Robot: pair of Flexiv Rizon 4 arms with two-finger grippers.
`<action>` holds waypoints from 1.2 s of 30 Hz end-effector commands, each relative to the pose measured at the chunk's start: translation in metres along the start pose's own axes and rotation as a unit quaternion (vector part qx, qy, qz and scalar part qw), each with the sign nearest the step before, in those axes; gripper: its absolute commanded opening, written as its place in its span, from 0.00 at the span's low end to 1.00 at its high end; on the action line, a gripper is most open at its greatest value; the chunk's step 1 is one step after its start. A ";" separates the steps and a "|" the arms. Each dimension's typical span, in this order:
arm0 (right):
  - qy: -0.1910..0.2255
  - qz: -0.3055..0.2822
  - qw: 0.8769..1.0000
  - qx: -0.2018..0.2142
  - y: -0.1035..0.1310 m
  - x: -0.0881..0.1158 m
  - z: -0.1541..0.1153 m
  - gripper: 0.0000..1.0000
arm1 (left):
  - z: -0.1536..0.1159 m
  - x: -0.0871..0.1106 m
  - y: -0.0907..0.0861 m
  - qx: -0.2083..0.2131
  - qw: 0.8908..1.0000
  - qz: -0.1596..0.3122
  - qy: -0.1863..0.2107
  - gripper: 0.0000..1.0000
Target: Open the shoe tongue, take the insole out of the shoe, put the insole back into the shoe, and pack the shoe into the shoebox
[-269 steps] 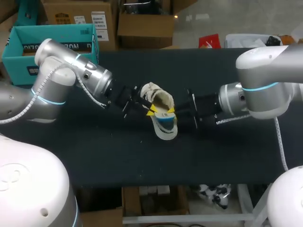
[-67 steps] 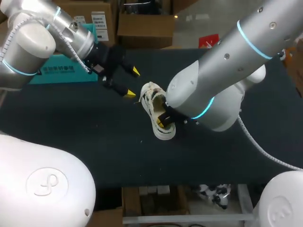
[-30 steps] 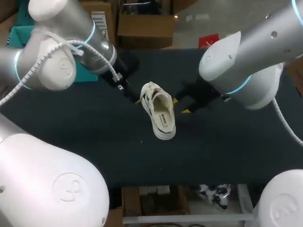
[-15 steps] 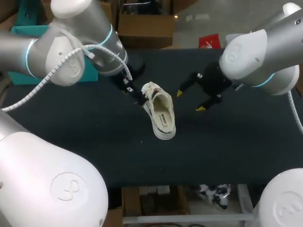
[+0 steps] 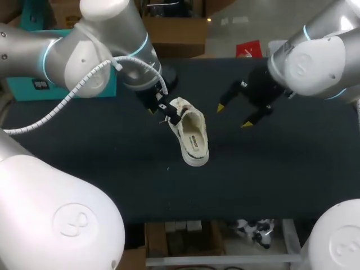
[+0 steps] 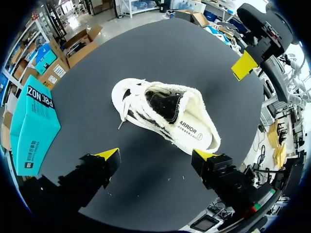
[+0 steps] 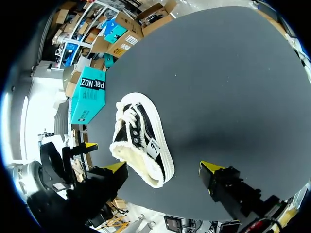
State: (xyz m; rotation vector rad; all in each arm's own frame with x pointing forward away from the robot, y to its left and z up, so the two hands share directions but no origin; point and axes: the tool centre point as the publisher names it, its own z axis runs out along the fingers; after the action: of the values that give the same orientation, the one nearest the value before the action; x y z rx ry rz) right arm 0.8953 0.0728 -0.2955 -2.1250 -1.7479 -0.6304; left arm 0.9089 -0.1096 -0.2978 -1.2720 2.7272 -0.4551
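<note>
Over the middle of the dark surface (image 5: 112, 169), left arm comes in from the left side, bent sharply down, its wrist above the laced end of the shoe (image 5: 190, 135). Left gripper (image 5: 159, 111) sits just beside that end. Head view does not settle whether it touches.

Left wrist view: left gripper (image 6: 156, 155) has its fingers spread wide with nothing between them. Shoe (image 6: 165, 121) lies ahead of the tips and apart from both.

Right arm enters from the right, elbow high, forearm angled toward the centre. Right gripper (image 5: 233, 115) hangs off the shoe's right side, near it but clear of it. Right wrist view: right gripper (image 7: 163, 167) has its fingers wide apart and holds nothing. Shoe (image 7: 138, 138) lies ahead of it.

Shoe: white, dark side stripes, fleecy lining. It stands on its sole with the opening up, heel toward the near edge, laces loose. Insole (image 6: 182, 127) lies inside, pale with dark print.

Shoebox (image 6: 36, 126), teal, sits at the surface's far left, well apart from the shoe. Head view shows the shoebox (image 5: 22, 90) mostly hidden behind the left arm; the shoebox (image 7: 90, 94) shows whole from the right wrist.

Nothing lies between either gripper and the shoe.
</note>
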 end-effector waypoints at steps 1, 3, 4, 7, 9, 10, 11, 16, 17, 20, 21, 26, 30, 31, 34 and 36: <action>-0.052 -0.015 0.998 -0.018 0.000 0.008 -0.012 1.00 | 0.019 0.006 -0.007 -0.016 0.999 -0.031 0.012 1.00; -0.077 -0.021 0.997 -0.021 0.003 0.007 -0.015 1.00 | 0.028 0.010 -0.010 -0.026 0.998 -0.054 0.018 1.00; -0.083 -0.034 0.996 -0.018 0.005 0.006 -0.016 1.00 | 0.032 0.013 -0.011 -0.032 0.997 -0.064 0.015 1.00; -0.100 -0.043 0.994 -0.002 0.009 0.001 -0.019 1.00 | 0.038 0.022 -0.015 -0.036 0.994 -0.098 0.007 1.00; -0.100 -0.043 0.994 -0.002 0.009 0.001 -0.019 1.00 | 0.040 0.025 -0.017 -0.038 0.992 -0.118 -0.006 1.00; -0.100 -0.043 0.994 -0.002 0.009 0.001 -0.019 1.00 | 0.041 0.027 -0.018 -0.040 0.990 -0.137 -0.025 1.00; -0.100 -0.043 0.994 -0.002 0.009 0.001 -0.019 1.00 | 0.043 0.028 -0.019 -0.040 0.988 -0.145 -0.027 1.00; -0.100 -0.043 0.994 -0.002 0.009 0.001 -0.019 1.00 | 0.043 0.034 -0.020 -0.040 0.975 -0.215 -0.045 1.00; -0.100 -0.043 0.994 -0.002 0.009 0.001 -0.019 1.00 | 0.043 0.035 -0.019 -0.043 0.972 -0.226 -0.054 1.00; -0.096 -0.058 0.994 0.000 0.011 -0.002 -0.022 1.00 | 0.044 0.039 -0.012 -0.043 0.961 -0.265 -0.064 1.00; -0.101 -0.065 0.993 0.000 0.013 -0.005 -0.024 1.00 | 0.045 0.040 -0.010 -0.042 0.959 -0.273 -0.063 1.00; -0.103 -0.112 0.988 -0.001 0.020 -0.017 -0.028 1.00 | 0.045 0.052 -0.002 -0.042 0.953 -0.291 -0.075 1.00; -0.097 -0.156 0.983 0.006 0.025 -0.027 -0.030 1.00 | 0.046 0.056 -0.005 -0.041 0.948 -0.302 -0.095 1.00; -0.093 -0.169 0.981 0.006 0.027 -0.029 -0.031 1.00 | 0.047 0.056 -0.005 -0.041 0.948 -0.303 -0.093 1.00; -0.092 -0.184 0.979 0.012 0.030 -0.033 -0.033 1.00 | 0.049 0.049 -0.006 -0.038 0.943 -0.318 -0.089 1.00; -0.095 -0.192 0.977 0.015 0.030 -0.033 -0.034 1.00 | 0.052 0.044 -0.004 -0.037 0.940 -0.328 -0.081 1.00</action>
State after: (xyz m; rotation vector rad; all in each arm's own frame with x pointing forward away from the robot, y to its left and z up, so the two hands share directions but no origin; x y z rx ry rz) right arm 0.9141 0.0248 -0.2850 -1.8993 -2.2887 -0.5113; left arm 0.8895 -0.1586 -0.3391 -2.1105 2.1488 -0.2676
